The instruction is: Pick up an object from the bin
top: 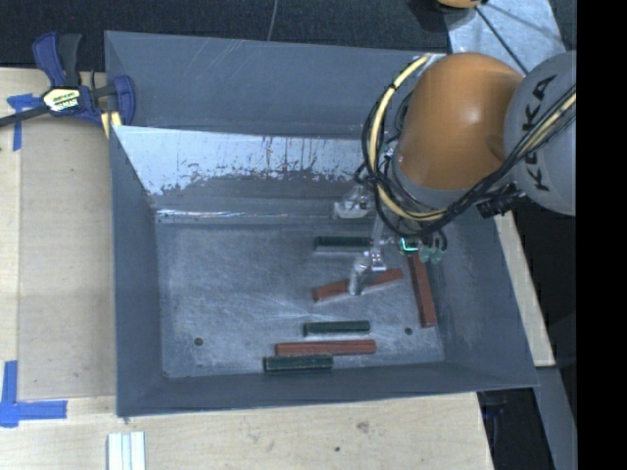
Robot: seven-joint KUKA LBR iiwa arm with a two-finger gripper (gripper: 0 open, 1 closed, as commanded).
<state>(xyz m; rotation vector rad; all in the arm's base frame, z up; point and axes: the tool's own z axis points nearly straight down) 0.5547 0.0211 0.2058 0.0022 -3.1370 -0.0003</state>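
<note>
Camera view: the gripper [368, 268] hangs low over a slanted reddish-brown bar [333, 289], right of centre on the bin [225, 282] floor; open or closed, I cannot tell. A good grasp would straddle the bar's narrow width squarely

You'll see a dark textured surface [245, 3] along the far side, and a pale wooden tabletop [59, 262] left and near.
</note>
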